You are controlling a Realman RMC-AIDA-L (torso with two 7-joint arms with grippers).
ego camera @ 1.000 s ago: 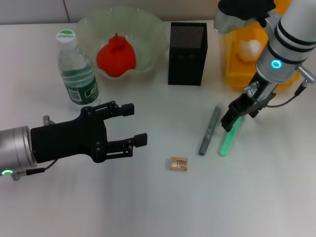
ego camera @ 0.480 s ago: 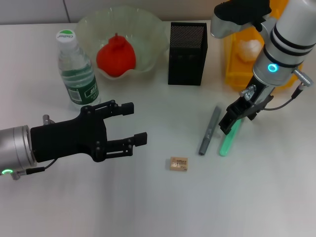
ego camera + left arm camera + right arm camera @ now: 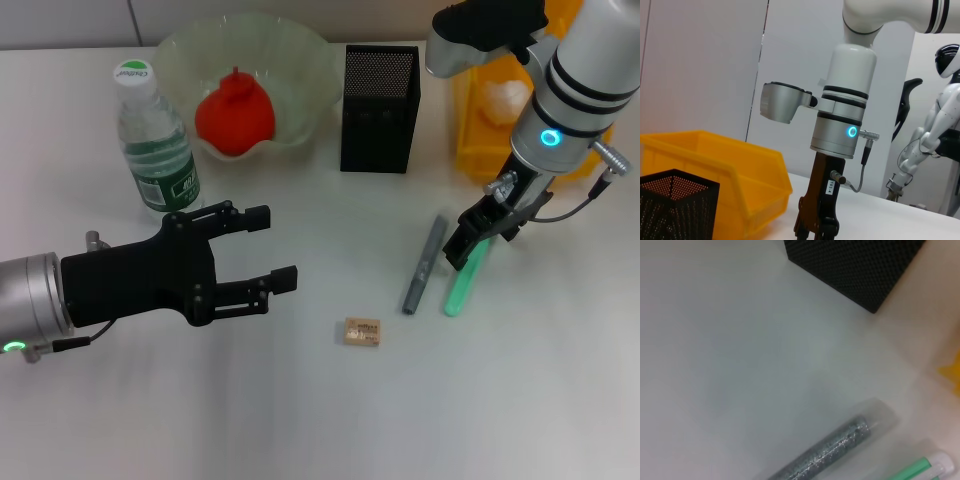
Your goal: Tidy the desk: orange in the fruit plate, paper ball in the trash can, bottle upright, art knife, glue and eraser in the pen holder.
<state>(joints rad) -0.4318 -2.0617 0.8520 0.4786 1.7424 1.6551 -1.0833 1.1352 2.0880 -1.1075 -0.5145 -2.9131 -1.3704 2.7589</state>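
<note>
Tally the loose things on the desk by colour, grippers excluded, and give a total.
Red-orange: 1, orange
Pale green: 1, fruit plate
Clear with green label: 1, bottle
Black: 1, pen holder
Yellow: 1, trash can
White: 1, paper ball
Grey: 1, stick
Green: 1, stick
Tan: 1, eraser
Total: 9

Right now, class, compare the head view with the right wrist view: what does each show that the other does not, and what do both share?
Only the head view shows the orange in the fruit plate, the upright bottle, the eraser, the paper ball in the trash can, the open left hand and the right hand over the green stick. The right wrist view adds nothing of its own. Both show the pen holder, the grey stick and the green stick lying side by side.
</note>
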